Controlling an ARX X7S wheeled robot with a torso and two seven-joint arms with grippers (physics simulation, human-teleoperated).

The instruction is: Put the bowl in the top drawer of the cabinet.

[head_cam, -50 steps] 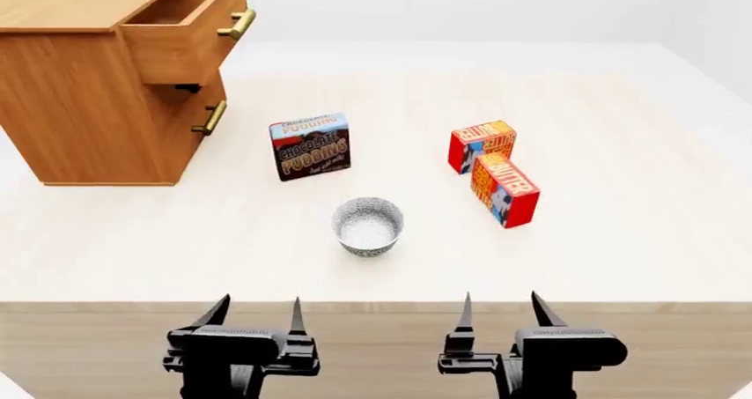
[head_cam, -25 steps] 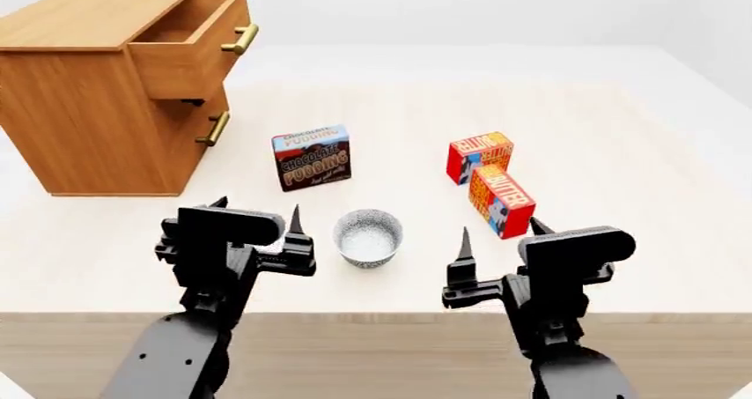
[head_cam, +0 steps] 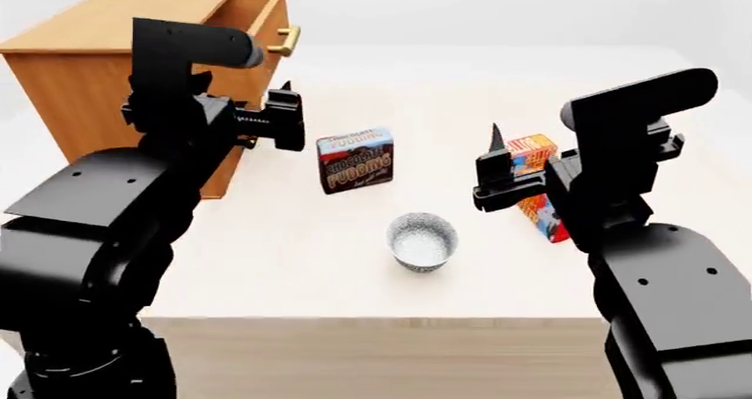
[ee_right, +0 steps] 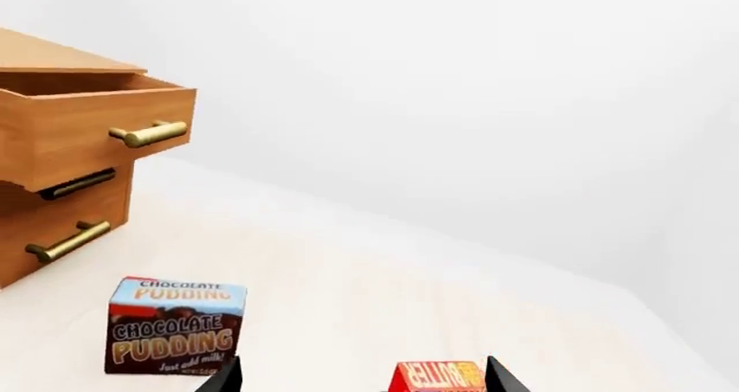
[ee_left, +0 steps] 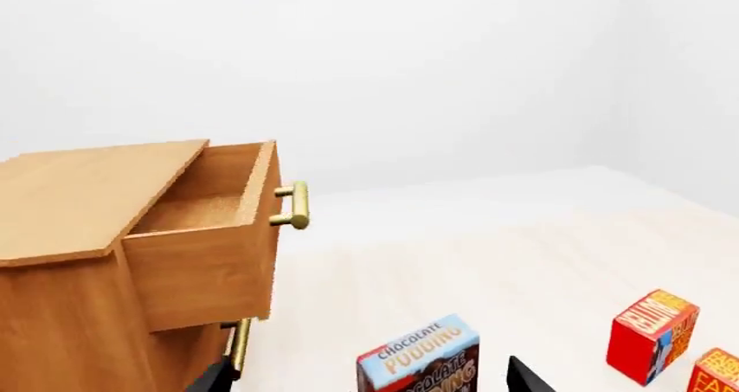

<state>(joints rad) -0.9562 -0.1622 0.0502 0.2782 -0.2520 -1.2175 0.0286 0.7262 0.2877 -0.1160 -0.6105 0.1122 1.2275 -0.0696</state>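
We see the bowl [head_cam: 422, 240] upright on the worktop [head_cam: 294, 267], near its front edge and between our two arms, untouched by either. Both arms are raised well above it. The left claw [head_cam: 261, 117] hangs near the cabinet [head_cam: 83, 82], its tips spread apart with nothing between them; the right claw [head_cam: 512, 172] hovers in front of the red butter boxes [head_cam: 534, 152], and its two tips likewise stand apart and empty in the right wrist view. Neither wrist camera shows the bowl, so it lies below and on our side of both claws.

The relation that matters is this: the bowl sits lower than either claw and nearer to us, a little closer to the right claw than to the left. Being round, it has no long axis to line up with, so we judge any rim grasp from above would serve. The top drawer [head_cam: 253, 29] stands pulled out at the cabinet's right side, beyond the pudding box [head_cam: 355, 159], on the left arm's side. The carry would therefore run leftward and away from us across the worktop.
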